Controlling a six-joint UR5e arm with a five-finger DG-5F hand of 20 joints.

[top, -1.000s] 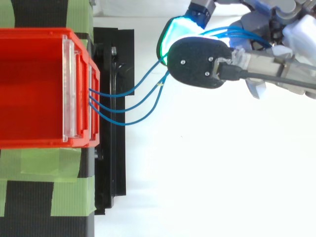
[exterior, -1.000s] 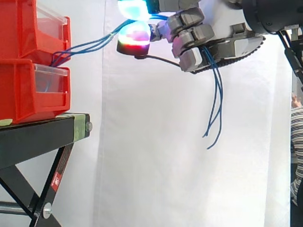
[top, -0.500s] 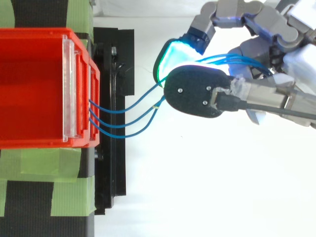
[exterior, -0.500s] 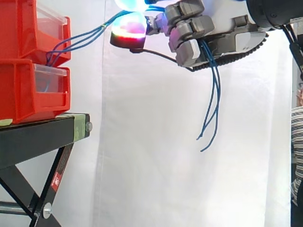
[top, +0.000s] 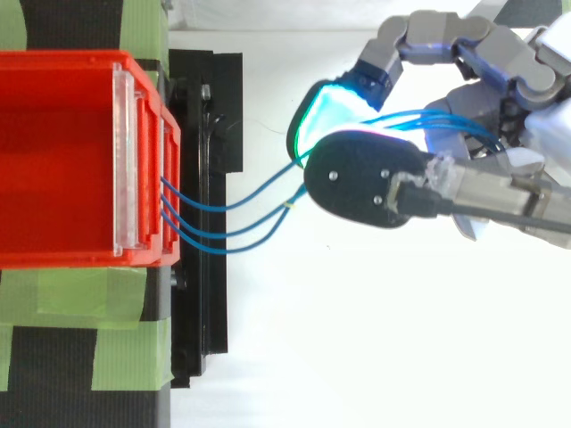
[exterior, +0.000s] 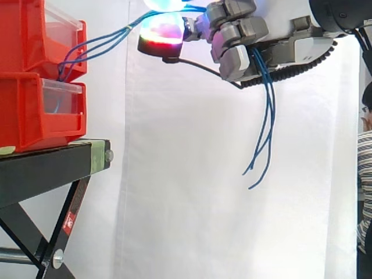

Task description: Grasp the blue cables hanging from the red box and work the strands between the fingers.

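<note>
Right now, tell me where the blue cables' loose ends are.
In the side view the blue cables' loose ends hang below the hand, before the white curtain, well right of the red box.

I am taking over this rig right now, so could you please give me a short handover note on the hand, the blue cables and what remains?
Hand: shut on the blue cables, pinched between two glowing pads, with the strands passing on through the curled fingers.
Cables: they come out at the front of the stacked red bins, rise to the hand, and their loose ends hang free below it.
Done: the grasp.
Left: working the strands between the fingers, with the run to the bins still slack.
</note>
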